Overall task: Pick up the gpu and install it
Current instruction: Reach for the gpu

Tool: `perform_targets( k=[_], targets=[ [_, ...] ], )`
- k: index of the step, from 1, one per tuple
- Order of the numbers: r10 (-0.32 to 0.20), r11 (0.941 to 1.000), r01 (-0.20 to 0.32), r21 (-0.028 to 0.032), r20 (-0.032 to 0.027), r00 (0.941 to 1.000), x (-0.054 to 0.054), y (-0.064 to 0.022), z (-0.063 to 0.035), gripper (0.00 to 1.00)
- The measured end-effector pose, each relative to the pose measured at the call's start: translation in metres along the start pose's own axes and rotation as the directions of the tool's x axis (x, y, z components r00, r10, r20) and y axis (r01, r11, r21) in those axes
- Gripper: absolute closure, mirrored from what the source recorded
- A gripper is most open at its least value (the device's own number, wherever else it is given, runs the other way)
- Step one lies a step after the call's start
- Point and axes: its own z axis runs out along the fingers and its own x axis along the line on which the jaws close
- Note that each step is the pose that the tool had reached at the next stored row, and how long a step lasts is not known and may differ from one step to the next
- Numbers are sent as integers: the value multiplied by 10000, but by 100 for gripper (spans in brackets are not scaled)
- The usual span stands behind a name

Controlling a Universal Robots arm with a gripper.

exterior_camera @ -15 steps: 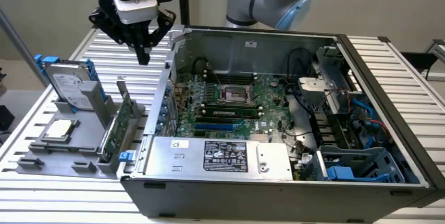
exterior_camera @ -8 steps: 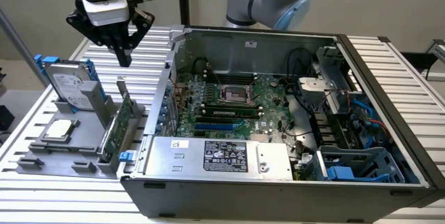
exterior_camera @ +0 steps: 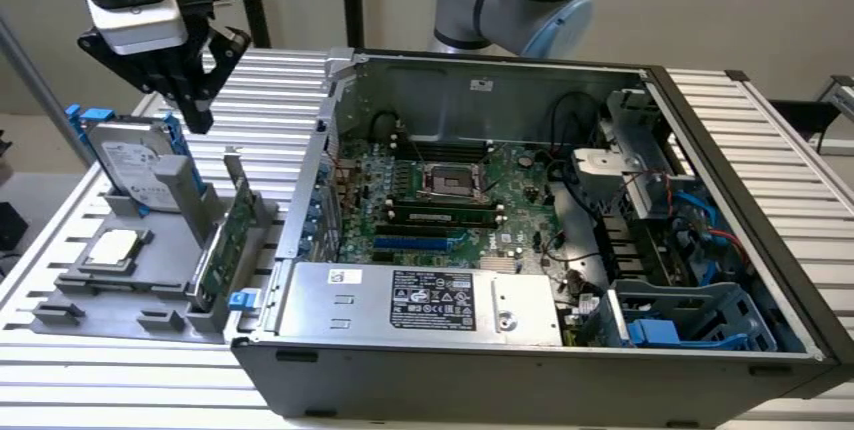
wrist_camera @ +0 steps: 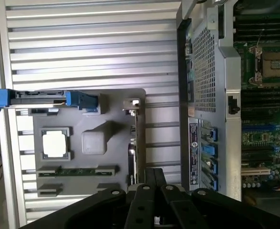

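While gpu (exterior_camera: pixel 224 235) stands on edge in gray tray (exterior_camera: pixel 87 300) on counter (exterior_camera: pixel 120 380), claw (exterior_camera: pixel 200 120) hangs above it, pinched closed, nothing grabbed. Open PC case (exterior_camera: pixel 534 375) right beside tray.

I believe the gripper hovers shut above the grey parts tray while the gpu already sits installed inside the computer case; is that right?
Not quite. The gpu is not installed inside the computer case; the exterior view shows it standing on edge in the grey parts tray, outside the case. The gripper does hover shut above that tray.
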Motion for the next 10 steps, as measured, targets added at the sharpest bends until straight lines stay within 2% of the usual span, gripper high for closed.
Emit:
perform_targets(
  k=[6,10],
  targets=[
    [-1,10000,1,57,3,10000,261,-37,17,89],
    [-1,10000,1,59,4,10000,267,-37,17,89]
  ],
)
